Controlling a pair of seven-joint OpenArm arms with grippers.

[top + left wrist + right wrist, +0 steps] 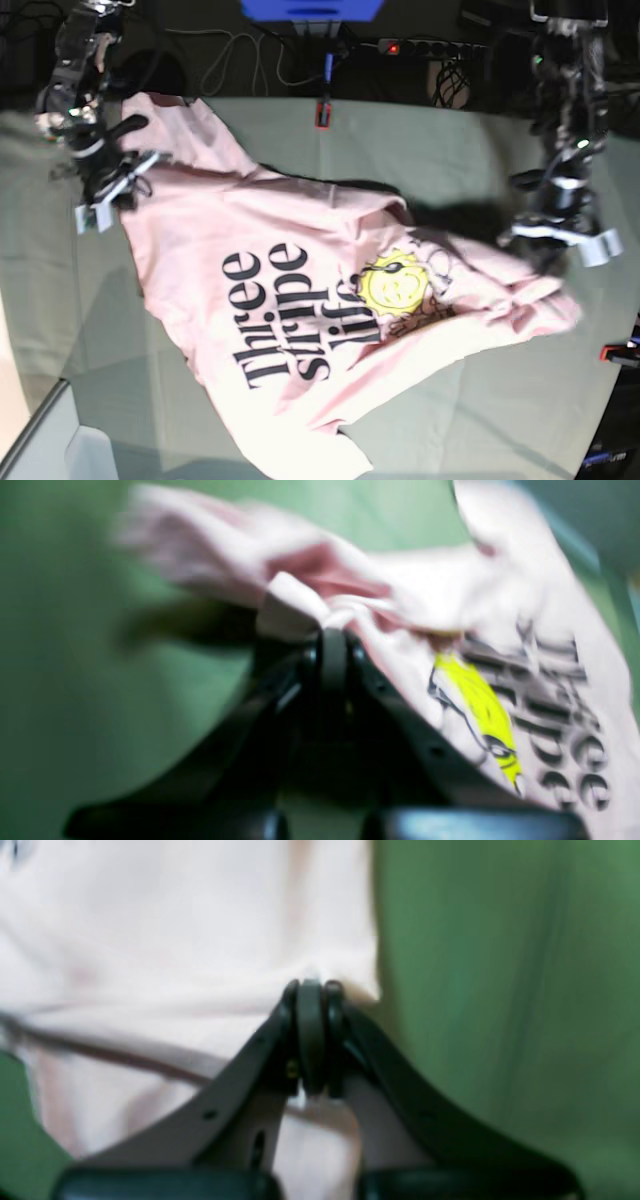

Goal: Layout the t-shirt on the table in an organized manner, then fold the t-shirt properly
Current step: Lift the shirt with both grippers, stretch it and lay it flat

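Grey-green cloth covers the counter (480, 160), and the t-shirt (290, 300) sprawls across its middle, lettering and yellow sun face up. Left claw (334, 637) is clamped shut on a bunched pink fold at the shirt's right end. Right claw (312, 990) is pinched tight on the shirt's edge at the far left corner, fabric slack between them.
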